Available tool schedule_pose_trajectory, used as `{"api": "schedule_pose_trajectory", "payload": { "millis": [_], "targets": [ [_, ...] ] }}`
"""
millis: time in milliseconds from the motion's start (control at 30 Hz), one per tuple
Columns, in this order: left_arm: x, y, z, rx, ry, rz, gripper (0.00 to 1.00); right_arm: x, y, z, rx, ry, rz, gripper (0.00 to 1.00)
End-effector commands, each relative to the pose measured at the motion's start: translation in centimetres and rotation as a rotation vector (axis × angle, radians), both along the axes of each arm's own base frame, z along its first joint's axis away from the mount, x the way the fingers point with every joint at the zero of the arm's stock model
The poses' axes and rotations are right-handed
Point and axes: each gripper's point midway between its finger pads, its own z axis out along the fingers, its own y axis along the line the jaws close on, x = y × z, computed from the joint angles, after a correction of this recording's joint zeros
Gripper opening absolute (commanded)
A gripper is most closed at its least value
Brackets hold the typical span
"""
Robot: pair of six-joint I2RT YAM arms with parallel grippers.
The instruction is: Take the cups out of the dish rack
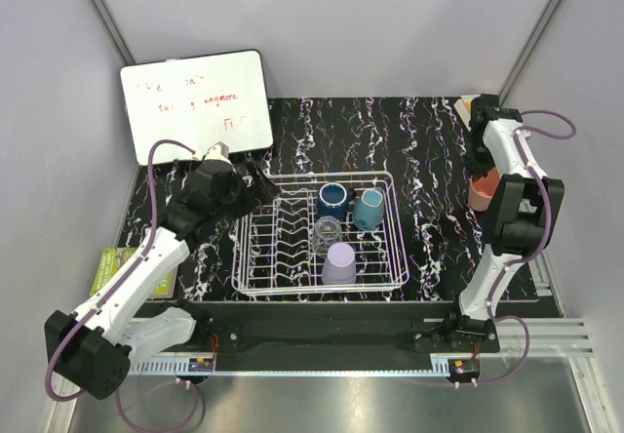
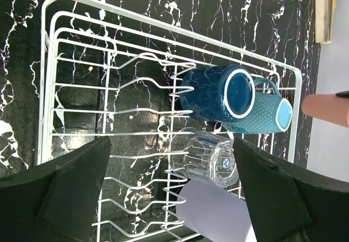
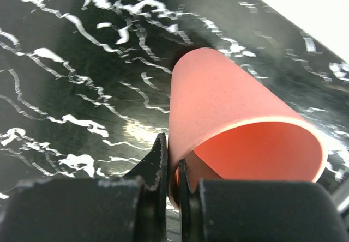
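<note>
The white wire dish rack (image 1: 255, 257) sits mid-table and holds a dark blue cup (image 1: 331, 199), a teal cup (image 1: 369, 209), a clear glass (image 1: 329, 230) and a lavender cup (image 1: 339, 263). My left gripper (image 1: 261, 181) hovers at the rack's back left corner, open and empty; its view shows the rack (image 2: 65, 62), blue cup (image 2: 218, 92), teal cup (image 2: 267, 114), glass (image 2: 210, 157) and lavender cup (image 2: 218, 215). My right gripper (image 3: 172, 168) is shut on the wall of the salmon pink cup (image 3: 229, 111), which stands at the table's right side (image 1: 483, 191).
A whiteboard (image 1: 195, 101) with red writing leans at the back left. A green booklet (image 1: 117, 269) lies at the left edge. Grey walls close in on both sides. A pale block (image 1: 460, 107) lies at the back right.
</note>
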Motion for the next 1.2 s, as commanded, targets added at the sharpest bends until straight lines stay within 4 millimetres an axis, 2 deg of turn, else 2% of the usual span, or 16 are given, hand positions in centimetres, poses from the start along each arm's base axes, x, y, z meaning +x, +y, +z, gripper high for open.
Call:
{"api": "schedule_pose_trajectory", "payload": {
  "millis": [0,233,500,600,767,967,1067,1133,1167],
  "targets": [
    [0.2,-0.5,0.7,-0.017,-0.016,-0.021,0.99,2.5,0.9,-0.2,0.052,-0.095,0.041,0.0],
    [0.3,-0.4,0.3,0.0,-0.008,-0.026,0.99,3.8,0.7,-1.6,0.087,-0.09,0.027,0.0],
    [0.6,-0.6,-0.2,0.01,0.018,-0.026,0.99,3.8,-0.4,-3.8,0.127,-0.033,-0.012,0.0],
    [0.8,-0.8,-0.5,0.012,0.031,-0.026,0.99,3.8,-0.6,-4.0,0.142,-0.024,-0.017,0.0],
    [1.0,-0.9,-1.0,0.015,0.051,-0.021,0.99,3.7,-0.5,-3.8,0.174,-0.037,-0.024,0.0],
    [1.0,-1.4,-1.0,-0.004,0.057,-0.039,0.99,3.5,0.2,-2.1,0.201,-0.095,-0.002,0.0],
    [1.0,-1.5,-0.9,-0.007,0.052,-0.047,0.99,3.4,0.4,-1.6,0.206,-0.11,0.012,0.08],
    [0.9,-1.4,-0.9,0.001,0.045,-0.049,0.99,3.4,0.2,-1.1,0.194,-0.123,0.025,0.31],
    [0.9,-1.2,-0.8,0.007,0.038,-0.042,0.99,3.5,0.2,-0.3,0.188,-0.145,0.032,0.34]
  ]
}}
